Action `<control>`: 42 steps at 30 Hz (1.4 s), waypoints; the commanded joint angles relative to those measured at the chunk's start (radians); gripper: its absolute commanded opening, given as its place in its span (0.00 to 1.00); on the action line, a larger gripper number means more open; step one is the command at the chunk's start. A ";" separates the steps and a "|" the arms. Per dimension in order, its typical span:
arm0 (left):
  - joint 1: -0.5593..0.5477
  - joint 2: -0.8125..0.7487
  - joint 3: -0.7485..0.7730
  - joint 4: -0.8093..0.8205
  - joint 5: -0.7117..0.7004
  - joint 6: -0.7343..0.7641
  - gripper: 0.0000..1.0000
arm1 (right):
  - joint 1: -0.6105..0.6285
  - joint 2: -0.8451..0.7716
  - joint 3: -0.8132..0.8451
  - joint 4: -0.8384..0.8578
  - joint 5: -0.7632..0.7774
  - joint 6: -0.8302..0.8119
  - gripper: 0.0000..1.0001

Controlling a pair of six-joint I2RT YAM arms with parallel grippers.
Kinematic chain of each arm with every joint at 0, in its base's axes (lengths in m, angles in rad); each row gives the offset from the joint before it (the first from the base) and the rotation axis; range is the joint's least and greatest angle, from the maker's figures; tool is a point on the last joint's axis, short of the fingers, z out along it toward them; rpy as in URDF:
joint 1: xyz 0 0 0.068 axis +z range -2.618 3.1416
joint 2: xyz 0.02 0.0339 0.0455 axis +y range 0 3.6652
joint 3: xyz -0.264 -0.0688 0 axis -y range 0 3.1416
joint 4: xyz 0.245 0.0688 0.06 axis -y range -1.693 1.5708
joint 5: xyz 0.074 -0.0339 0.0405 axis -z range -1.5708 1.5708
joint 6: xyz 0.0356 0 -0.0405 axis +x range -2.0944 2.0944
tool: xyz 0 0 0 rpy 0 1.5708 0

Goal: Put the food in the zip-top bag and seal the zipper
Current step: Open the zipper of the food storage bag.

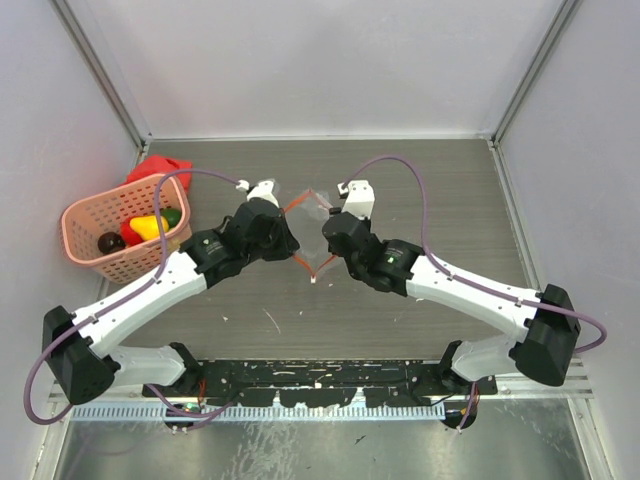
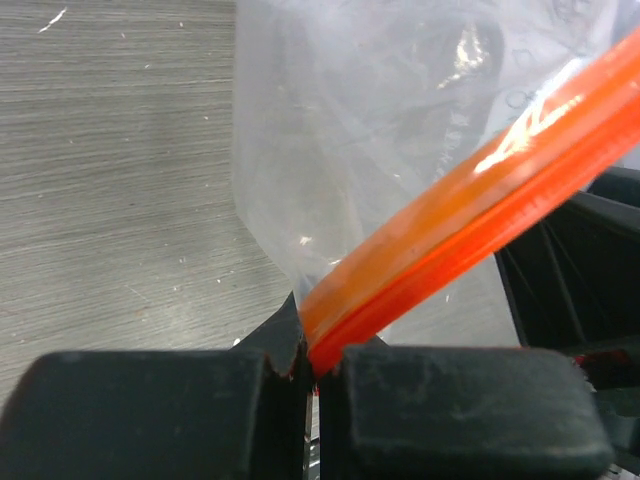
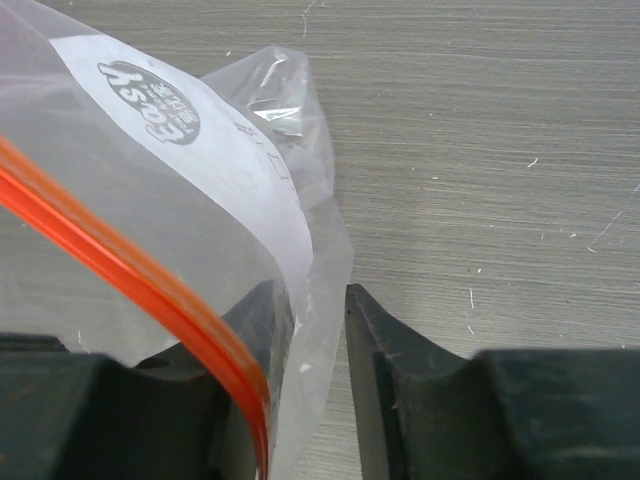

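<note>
The zip-top bag [image 1: 311,224] hangs just above the tabletop [image 1: 440,200], well apart from the pink basket [image 1: 100,262] and on the side of it toward the tabletop's middle. All the food [image 1: 148,227] that can be seen lies inside the basket, so none has been loaded yet.

The left gripper [image 2: 312,365], between basket and bag, has its fingers pinched tight on the red-orange zipper [image 2: 470,215], gripping only the thin strip at their very tips. The right gripper [image 3: 320,330], on the bag's side away from the basket, has its fingers narrowly apart. Clear film and a curl of the strip lie loose in the gap, and nothing is clamped.

The likely trouble is that, with one side unheld, the mouth sags shut or the bag swings and twists on the left pinch. A tug could also slide the slick strip out of that tip grip and drop the bag flat. Neither arm is near the basket to fetch food.

A white band on the film carries a dark oval logo [image 3: 150,90], seen upside down. It may read "easy", with smaller marks too fine to make out.
</note>
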 commanded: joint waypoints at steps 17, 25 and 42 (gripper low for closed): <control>0.001 0.002 0.115 -0.097 -0.061 0.087 0.00 | 0.000 -0.088 0.082 -0.029 -0.144 -0.064 0.53; 0.000 0.009 0.138 -0.108 -0.047 0.088 0.00 | -0.002 -0.089 0.073 -0.043 -0.108 -0.079 0.40; 0.040 0.015 0.126 -0.123 0.048 0.110 0.00 | -0.116 -0.145 0.065 -0.135 0.009 -0.142 0.00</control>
